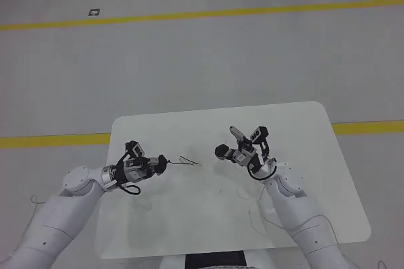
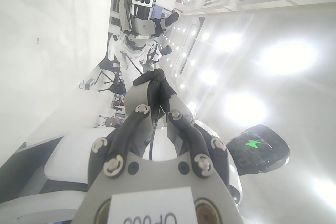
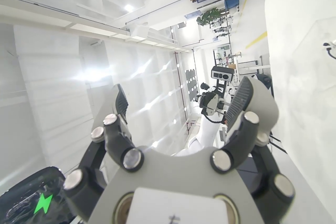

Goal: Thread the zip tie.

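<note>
Pinched in my left pincer (image 2: 155, 80), the thin black plastic zip tie (image 1: 186, 161) awaits threading; next, I judge, my wide-open right pincer (image 3: 179, 101) must grasp its free tail.

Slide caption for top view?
Left gripper holds the zip tie at the white table; right gripper open opposite.
</note>
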Robot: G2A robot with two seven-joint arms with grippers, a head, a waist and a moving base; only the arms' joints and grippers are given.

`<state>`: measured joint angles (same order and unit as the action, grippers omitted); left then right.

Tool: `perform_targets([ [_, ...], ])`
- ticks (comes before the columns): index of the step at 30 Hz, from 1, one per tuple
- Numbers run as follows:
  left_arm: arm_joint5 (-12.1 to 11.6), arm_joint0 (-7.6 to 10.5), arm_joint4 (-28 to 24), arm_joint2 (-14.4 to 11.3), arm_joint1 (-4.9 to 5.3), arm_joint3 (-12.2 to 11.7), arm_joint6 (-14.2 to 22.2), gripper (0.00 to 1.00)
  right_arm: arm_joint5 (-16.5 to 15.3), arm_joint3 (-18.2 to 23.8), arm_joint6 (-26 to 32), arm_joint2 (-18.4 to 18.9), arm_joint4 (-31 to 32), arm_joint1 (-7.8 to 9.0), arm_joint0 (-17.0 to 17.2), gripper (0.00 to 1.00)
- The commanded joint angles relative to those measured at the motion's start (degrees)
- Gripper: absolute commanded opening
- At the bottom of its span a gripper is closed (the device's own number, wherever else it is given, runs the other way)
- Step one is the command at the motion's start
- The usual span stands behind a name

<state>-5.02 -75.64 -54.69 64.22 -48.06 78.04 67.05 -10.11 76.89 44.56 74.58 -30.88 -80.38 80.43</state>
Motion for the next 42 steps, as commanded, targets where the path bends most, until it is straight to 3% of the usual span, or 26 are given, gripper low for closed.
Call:
perform_targets([
  [1, 0.22, -0.05, 0.17, 0.37, 0.04, 0.08, 0.02, 0.0, -0.37, 0.6, -0.37, 0.54, 0.5, 0.21, 0.2, 1.0],
  [7, 0.7, -0.17, 0.48, 1.02, 0.03, -0.2, -0.14, 0.0, -1.51, 2.19, -1.38, 1.88, 1.86, 0.8, 0.81, 1.0],
  [12, 0.39, -0.24, 0.35, 1.29, -0.1, -0.58, 0.18, 0.0, -4.22, 3.55, -1.81, 2.51, 2.37, 1.12, 1.57, 1.0],
  [21, 0.18, -0.25, 0.29, 1.33, -0.13, -0.61, 0.31, 0.0, -4.28, 3.89, -2.22, 2.55, 2.36, 1.12, 1.59, 1.0],
  [27, 0.18, -0.25, 0.29, 1.33, -0.13, -0.61, 0.31, 0.0, -8.16, 7.3, -1.63, 4.02, 2.02, 1.59, 2.74, 1.0],
  [32, 0.2, -0.26, 0.31, 1.31, -0.15, -0.51, -0.02, 0.0, -8.54, 7.68, -1.57, 4.05, 1.81, 1.7, 3.06, 1.0],
  [42, 1.67, -1.7, 0.7, 4.64, 0.42, 4.77, -0.59, 0.0, -8.54, 7.68, -1.57, 4.05, 1.81, 1.7, 3.06, 1.0],
])
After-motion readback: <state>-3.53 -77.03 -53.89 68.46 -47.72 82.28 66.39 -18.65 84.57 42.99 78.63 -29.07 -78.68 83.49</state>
